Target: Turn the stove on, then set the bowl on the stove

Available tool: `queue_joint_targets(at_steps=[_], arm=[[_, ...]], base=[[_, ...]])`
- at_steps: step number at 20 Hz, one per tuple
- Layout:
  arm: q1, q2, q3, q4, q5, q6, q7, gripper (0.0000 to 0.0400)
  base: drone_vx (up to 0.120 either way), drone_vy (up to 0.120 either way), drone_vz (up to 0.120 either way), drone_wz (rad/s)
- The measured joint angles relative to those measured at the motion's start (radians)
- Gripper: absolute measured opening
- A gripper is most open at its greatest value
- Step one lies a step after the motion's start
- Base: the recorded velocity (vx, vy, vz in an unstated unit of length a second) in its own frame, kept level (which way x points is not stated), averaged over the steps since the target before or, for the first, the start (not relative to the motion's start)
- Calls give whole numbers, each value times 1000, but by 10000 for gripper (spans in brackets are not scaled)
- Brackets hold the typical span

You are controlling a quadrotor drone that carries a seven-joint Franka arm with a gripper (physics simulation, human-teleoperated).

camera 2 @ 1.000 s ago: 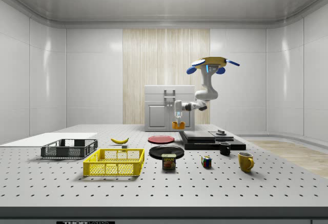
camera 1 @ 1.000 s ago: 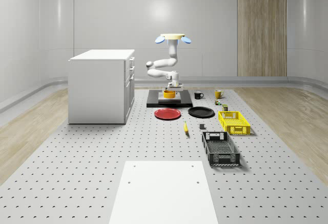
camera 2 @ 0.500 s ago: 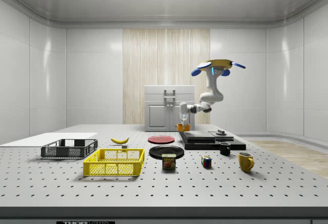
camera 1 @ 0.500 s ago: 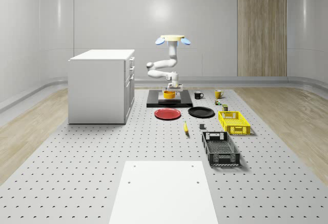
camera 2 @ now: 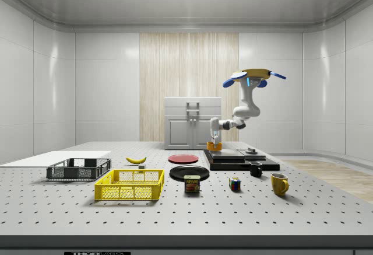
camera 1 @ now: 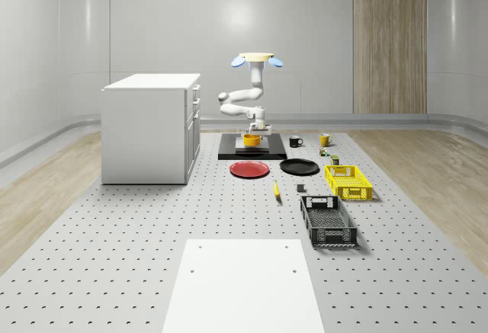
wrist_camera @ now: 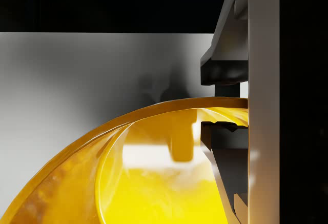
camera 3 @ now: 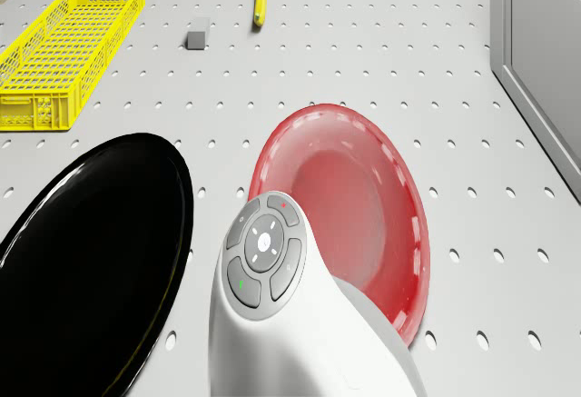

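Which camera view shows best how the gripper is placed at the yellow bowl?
The wrist view: the fingers are open around the bowl rim. The side view and whole-scene view show the bowl resting on the stove, drone hovering above.

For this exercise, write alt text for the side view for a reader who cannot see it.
A drone hovers over a black stove, its arm's hand open around the rim of an orange bowl resting on the stove. In front lie plates, baskets, mugs and a banana on a perforated table.

A red plate lies beside a black plate.
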Motion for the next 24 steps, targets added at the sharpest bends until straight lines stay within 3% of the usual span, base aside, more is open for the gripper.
queue_joint_targets(at_steps=[14, 22, 24], arm=[[0, 1, 0, 0, 0, -1, 0, 102], [-5, 3, -40, 20, -38, 22, -7, 102], [-7, 4, -49, 25, -46, 26, -5, 219]], base=[[-120, 0, 0, 0], [0, 0, 0, 0], [0, 0, 0, 0]])
